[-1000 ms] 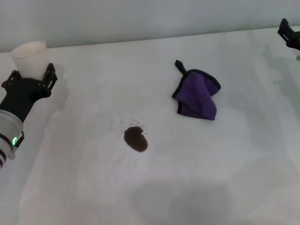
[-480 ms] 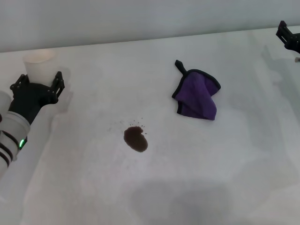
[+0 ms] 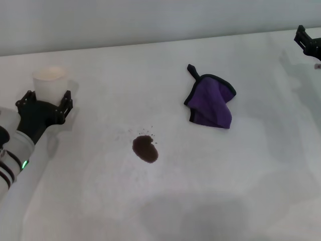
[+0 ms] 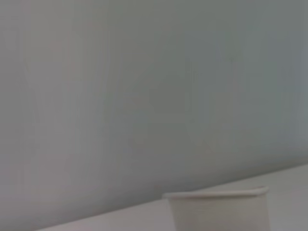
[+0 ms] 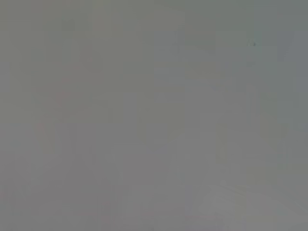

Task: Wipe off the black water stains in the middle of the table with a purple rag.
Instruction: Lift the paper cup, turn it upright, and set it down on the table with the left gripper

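Note:
The black water stains (image 3: 145,149), a small dark oval puddle with tiny specks, lie near the middle of the white table (image 3: 241,170). The purple rag (image 3: 211,102) lies crumpled to the right of and behind the stains, its black loop tab pointing to the back. No gripper touches it. My left gripper (image 3: 46,97) is at the far left, shut around a white paper cup (image 3: 50,82). The cup's rim also shows in the left wrist view (image 4: 219,209). My right gripper (image 3: 308,41) shows only partly at the far right edge, well away from the rag.
A grey wall (image 3: 150,20) runs along the table's back edge. Soft grey shadows lie on the table at the front. The right wrist view shows only plain grey.
My left gripper has moved right and towards the front with the white paper cup between its fingers. The rag, the stains and the right gripper have stayed where they were.

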Robot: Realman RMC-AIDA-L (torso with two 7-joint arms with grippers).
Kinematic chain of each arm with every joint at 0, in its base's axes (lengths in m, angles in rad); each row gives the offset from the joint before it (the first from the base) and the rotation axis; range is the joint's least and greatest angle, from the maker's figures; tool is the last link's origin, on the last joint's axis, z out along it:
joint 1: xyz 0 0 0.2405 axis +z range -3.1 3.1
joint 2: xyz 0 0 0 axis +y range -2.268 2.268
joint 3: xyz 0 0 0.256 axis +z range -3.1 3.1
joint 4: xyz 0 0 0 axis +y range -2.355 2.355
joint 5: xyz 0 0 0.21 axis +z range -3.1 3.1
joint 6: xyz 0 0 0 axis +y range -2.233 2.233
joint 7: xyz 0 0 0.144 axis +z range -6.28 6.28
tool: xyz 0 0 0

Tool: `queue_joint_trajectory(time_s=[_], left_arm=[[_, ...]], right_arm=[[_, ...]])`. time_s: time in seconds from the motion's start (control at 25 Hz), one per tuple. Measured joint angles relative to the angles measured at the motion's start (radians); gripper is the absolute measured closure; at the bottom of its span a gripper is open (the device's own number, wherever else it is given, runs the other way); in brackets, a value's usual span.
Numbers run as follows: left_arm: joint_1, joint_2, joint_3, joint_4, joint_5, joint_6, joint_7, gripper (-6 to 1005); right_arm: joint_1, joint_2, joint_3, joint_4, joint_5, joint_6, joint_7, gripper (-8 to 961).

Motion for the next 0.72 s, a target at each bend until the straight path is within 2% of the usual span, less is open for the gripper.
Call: queue_joint_trajectory(time_s=[0.36,0.72], left_arm=[[0.035,-0.001,0.000,0.019,0.074,0.000,0.001,361],[0.073,-0.002,0.000,0.031,0.079,0.010,0.001,362]], right_arm=[[-0.009,0.002,-0.003,0.003,-0.003,-0.004,0.000,96],[-0.006,0.002,-0.003,0.005,-0.005,-0.004,0.000,96]])
